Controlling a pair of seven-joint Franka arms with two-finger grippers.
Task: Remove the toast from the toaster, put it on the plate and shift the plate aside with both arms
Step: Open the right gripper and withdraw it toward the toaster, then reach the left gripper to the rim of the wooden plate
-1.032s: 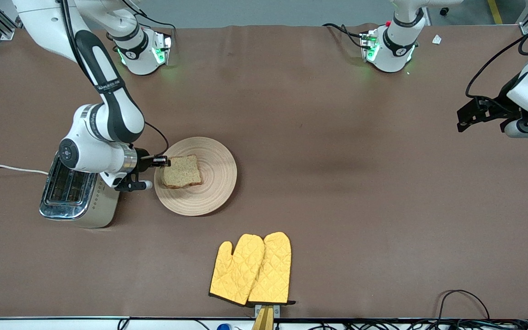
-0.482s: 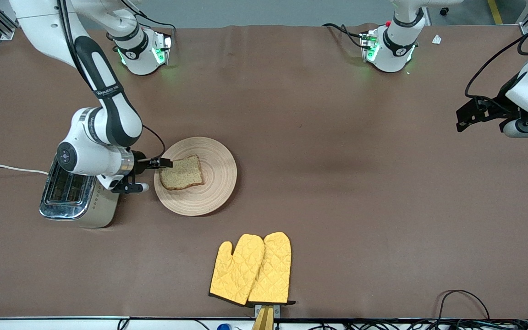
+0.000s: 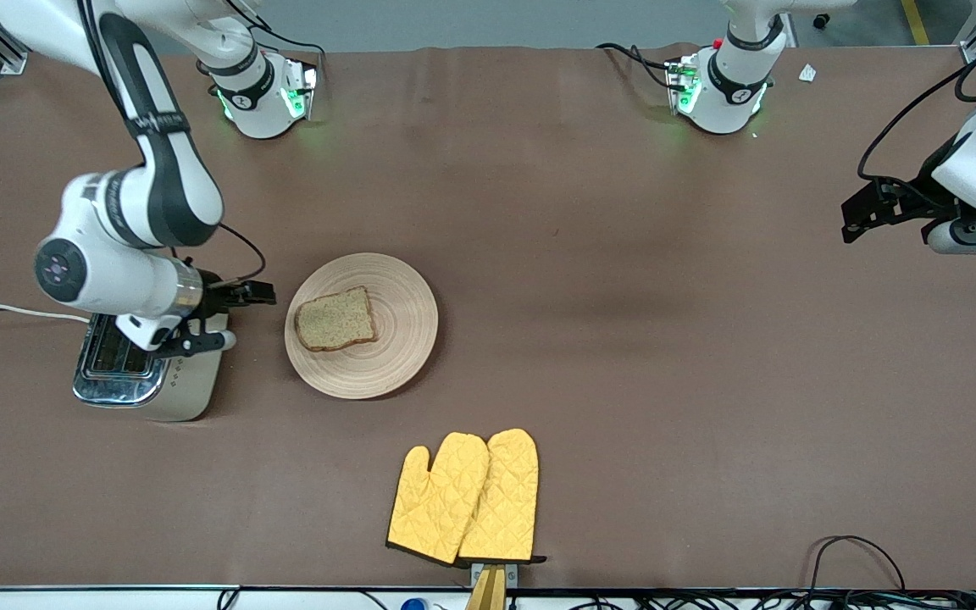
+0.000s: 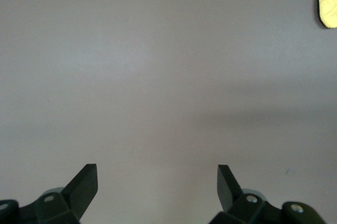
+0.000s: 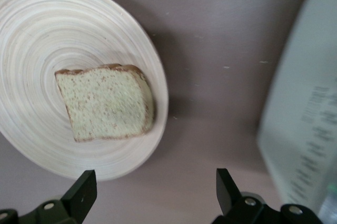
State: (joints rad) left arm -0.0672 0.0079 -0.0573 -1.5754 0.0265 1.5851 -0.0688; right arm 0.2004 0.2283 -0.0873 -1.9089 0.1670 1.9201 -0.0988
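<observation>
The toast (image 3: 335, 318) lies flat on the round beige plate (image 3: 403, 315), on the half toward the right arm's end. My right gripper (image 3: 256, 292) is open and empty. It hangs over the table between the toaster and the plate, clear of the toast. In the right wrist view its open gripper (image 5: 156, 190) is over bare table beside the plate (image 5: 37, 34) with the toast (image 5: 105, 103). My left gripper (image 3: 862, 216) waits at the left arm's end of the table. In the left wrist view it is open (image 4: 157, 182) over bare table.
A silver toaster (image 3: 136, 373) stands under the right arm's wrist and shows in the right wrist view (image 5: 305, 129). Its white cord (image 3: 5, 311) runs off the table. Two yellow oven mitts (image 3: 467, 496) lie near the front edge. Black cables (image 3: 852, 555) lie at the front corner.
My right gripper has drawn back from the toast's edge toward the toaster and risen, empty. The toast stays flat on the plate. The left arm has hardly moved.
</observation>
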